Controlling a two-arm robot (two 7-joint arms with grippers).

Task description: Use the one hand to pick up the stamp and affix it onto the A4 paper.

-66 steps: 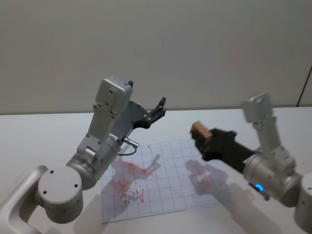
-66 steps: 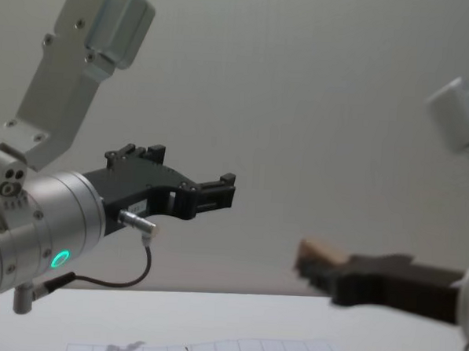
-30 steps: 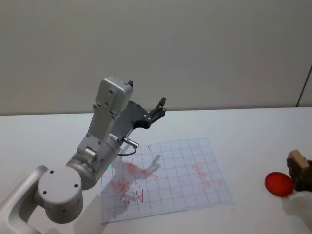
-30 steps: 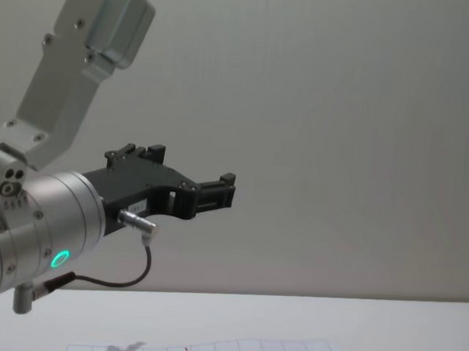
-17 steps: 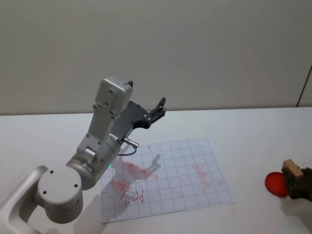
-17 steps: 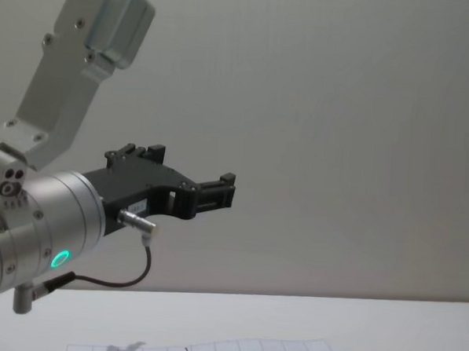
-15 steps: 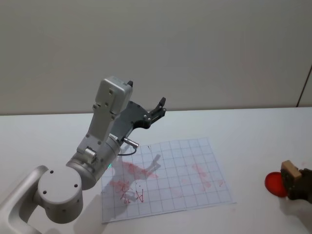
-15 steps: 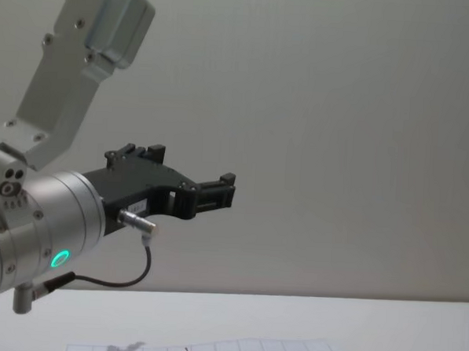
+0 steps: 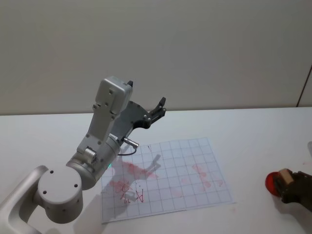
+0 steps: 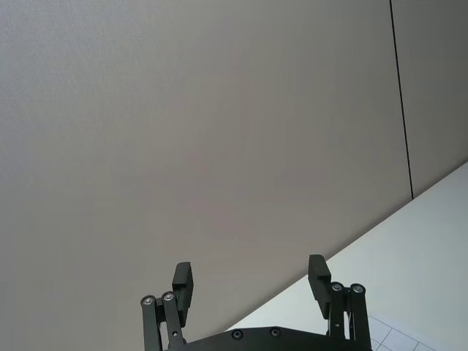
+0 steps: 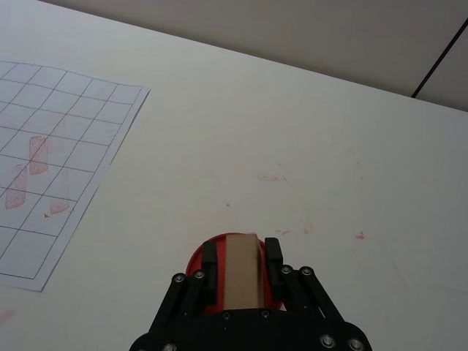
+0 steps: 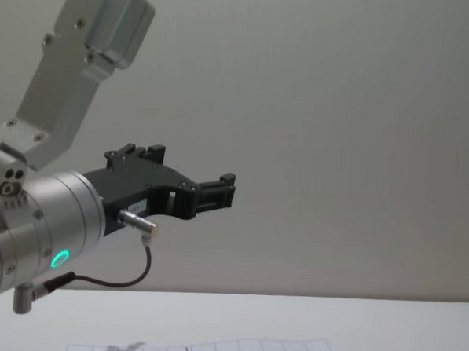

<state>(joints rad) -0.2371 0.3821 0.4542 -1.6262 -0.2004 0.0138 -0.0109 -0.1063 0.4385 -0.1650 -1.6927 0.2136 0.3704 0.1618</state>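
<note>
The stamp [image 11: 240, 269] rests between the opening fingers of the right gripper [image 11: 241, 265], on a red ink pad [image 9: 273, 183] on the white table [image 11: 292, 146], well to the right of the A4 paper [image 9: 195, 161]. The paper lies flat and carries red smears. The left gripper [image 10: 251, 287] is raised above the paper's left part, jaws spread wide and holding nothing.
</note>
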